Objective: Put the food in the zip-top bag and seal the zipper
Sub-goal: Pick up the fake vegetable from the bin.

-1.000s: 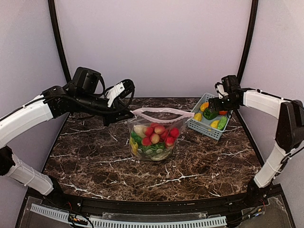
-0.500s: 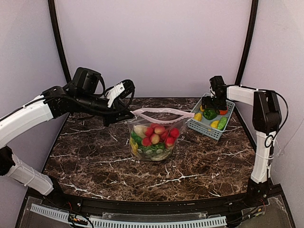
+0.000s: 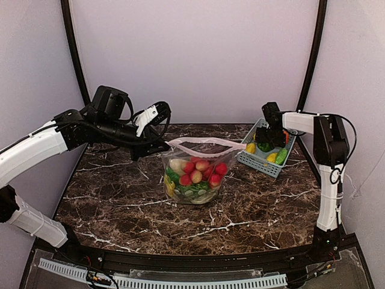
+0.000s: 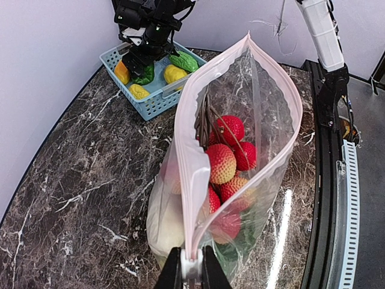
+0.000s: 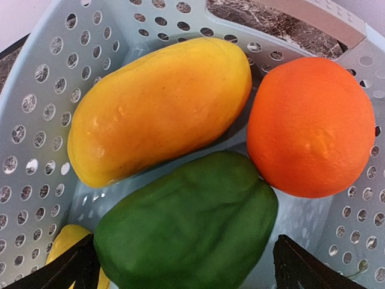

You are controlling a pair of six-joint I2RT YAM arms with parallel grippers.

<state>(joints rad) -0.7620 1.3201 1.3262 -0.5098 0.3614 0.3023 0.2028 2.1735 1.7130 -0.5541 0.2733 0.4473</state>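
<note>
My left pincer [image 4: 192, 269] is pinched tight on the zipper [image 4: 187, 180] at one end of the zip-top bag [image 3: 195, 174] — it stands mid-tabletop [image 3: 120, 198], mouth gaping, food [image 4: 221, 162] inside. My right pincer [image 3: 269, 135] hangs spread wide over a green pepper [image 5: 186, 223] in the blue basket [image 3: 263, 161] — gripping nothing

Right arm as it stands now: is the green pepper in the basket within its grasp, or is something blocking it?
Probably yes. The right hand hangs open just above the green pepper, one finger to each side, with nothing on top of it. The yellow fruit and the orange crowd it, though.
</note>
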